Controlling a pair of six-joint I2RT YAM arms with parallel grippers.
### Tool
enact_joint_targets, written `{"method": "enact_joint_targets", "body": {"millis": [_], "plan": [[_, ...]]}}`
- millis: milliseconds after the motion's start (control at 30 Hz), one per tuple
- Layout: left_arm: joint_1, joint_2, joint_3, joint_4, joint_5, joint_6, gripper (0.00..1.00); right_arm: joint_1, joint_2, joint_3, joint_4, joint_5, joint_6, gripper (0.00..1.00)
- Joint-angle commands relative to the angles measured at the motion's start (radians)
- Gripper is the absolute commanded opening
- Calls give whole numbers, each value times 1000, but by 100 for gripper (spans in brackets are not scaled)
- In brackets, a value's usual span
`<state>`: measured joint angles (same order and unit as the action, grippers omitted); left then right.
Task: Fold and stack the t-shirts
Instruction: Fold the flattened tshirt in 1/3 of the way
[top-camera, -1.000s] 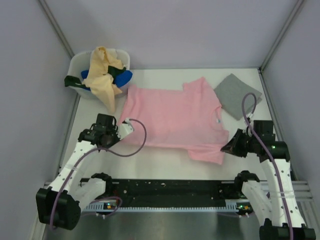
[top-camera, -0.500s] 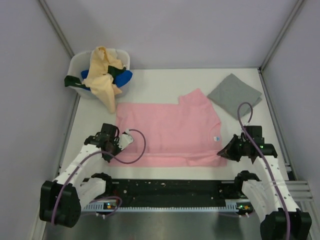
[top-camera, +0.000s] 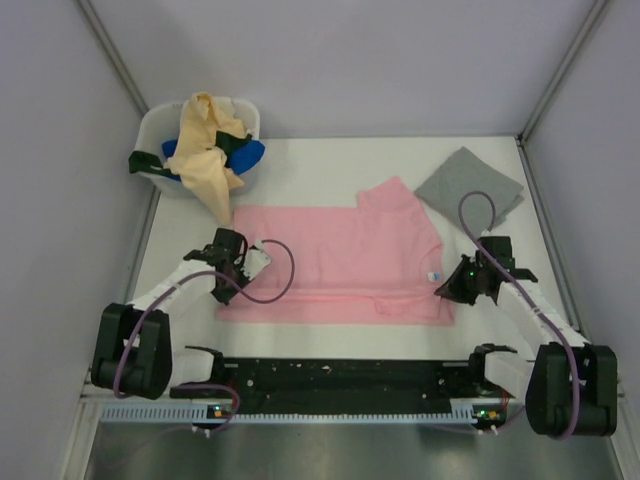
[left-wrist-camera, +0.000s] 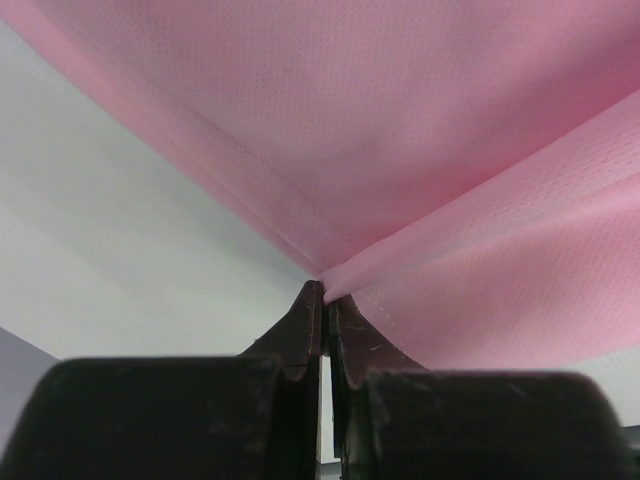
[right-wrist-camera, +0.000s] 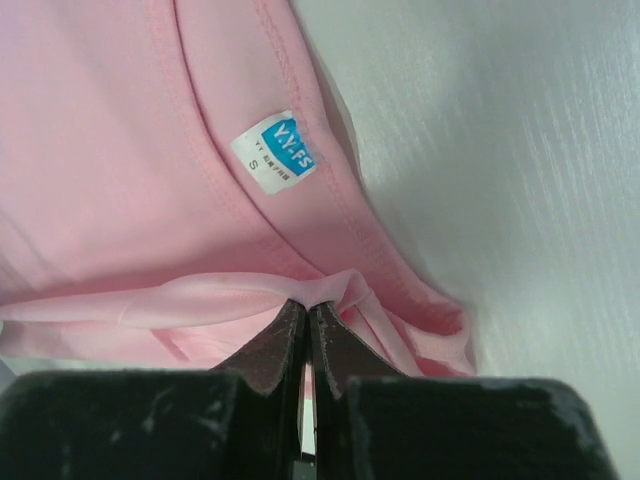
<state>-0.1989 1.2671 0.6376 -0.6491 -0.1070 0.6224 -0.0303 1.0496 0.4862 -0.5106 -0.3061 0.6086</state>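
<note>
A light pink t-shirt (top-camera: 330, 255) lies spread across the table, its near edge folded over in a band. My left gripper (top-camera: 243, 264) is shut on its left edge, seen in the left wrist view (left-wrist-camera: 322, 285) pinching the pink hem (left-wrist-camera: 420, 150). My right gripper (top-camera: 447, 288) is shut on the right edge near the collar; the right wrist view (right-wrist-camera: 307, 305) shows the pinched fold and a blue size label (right-wrist-camera: 275, 150). A folded grey t-shirt (top-camera: 470, 187) lies at the back right. Pale yellow (top-camera: 207, 150), blue (top-camera: 250, 153) and dark green (top-camera: 145, 161) tees hang from the tub.
A white plastic tub (top-camera: 160, 125) stands at the back left corner. Grey walls enclose the white table (top-camera: 320, 165) on three sides. The black rail (top-camera: 330, 375) with the arm bases runs along the near edge.
Both grippers pulled the pink shirt's near side toward me, then carried it back over the shirt, leaving a folded band along the near edge. The shirt now lies flatter and squarer.
</note>
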Motion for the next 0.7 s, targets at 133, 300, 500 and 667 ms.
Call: {"method": "enact_joint_targets", "body": {"millis": [133,300,500,667], "plan": [[6,60,63,94,-63,-59,4,-3,44,40,104,101,-59,0],[7,90,76,132,-130,-92,36,-2,66,66,89,159,-66,34],[21,11,177,135,-234,-151,54,-2,11,242,-144,324,-86,63],[18,-148,189,-48,85,-75,48,-3,-126,235,-241,270,-29,67]]}}
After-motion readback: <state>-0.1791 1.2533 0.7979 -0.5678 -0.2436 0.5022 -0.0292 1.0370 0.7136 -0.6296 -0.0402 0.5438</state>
